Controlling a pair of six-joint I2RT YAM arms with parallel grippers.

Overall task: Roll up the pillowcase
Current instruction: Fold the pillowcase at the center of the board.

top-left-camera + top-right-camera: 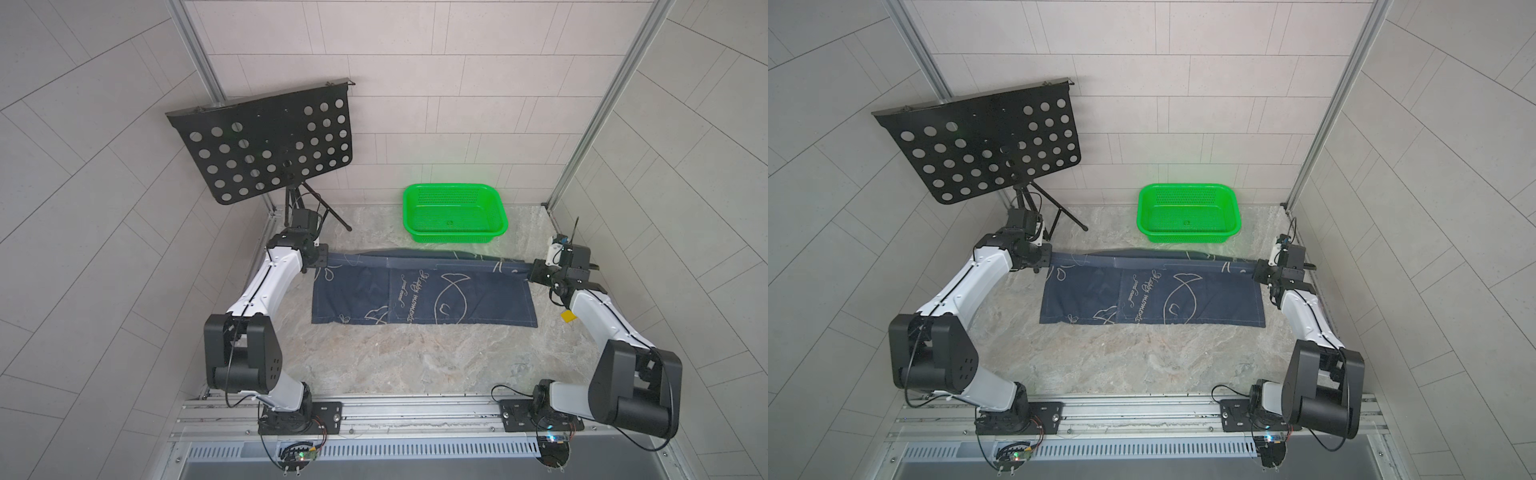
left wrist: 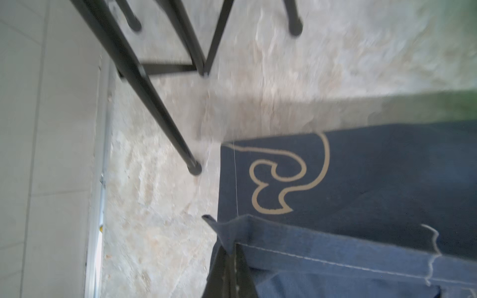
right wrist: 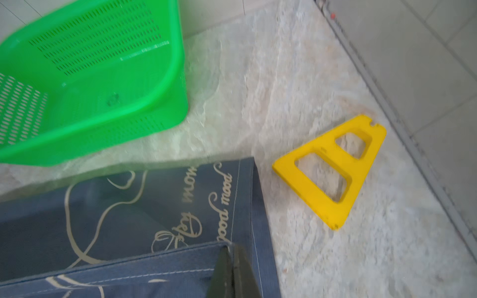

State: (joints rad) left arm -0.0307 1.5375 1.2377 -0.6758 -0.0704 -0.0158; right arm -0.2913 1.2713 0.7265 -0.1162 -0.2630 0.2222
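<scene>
The dark navy denim-like pillowcase with pale fish drawings (image 1: 424, 299) lies on the marbled table (image 1: 395, 361), its long axis running left to right. My left tool (image 1: 325, 259) and right tool (image 1: 528, 272) are clamped on its far corners. A green perforated plastic basket (image 1: 453, 186) stands just behind; bare table lies in front.

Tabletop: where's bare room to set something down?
Free: the wide strip between the near hem of the pillowcase and the base rail; a smaller gap between music stand and green basket. Crowded: the basket's front, and by the yellow triangular frame.
</scene>
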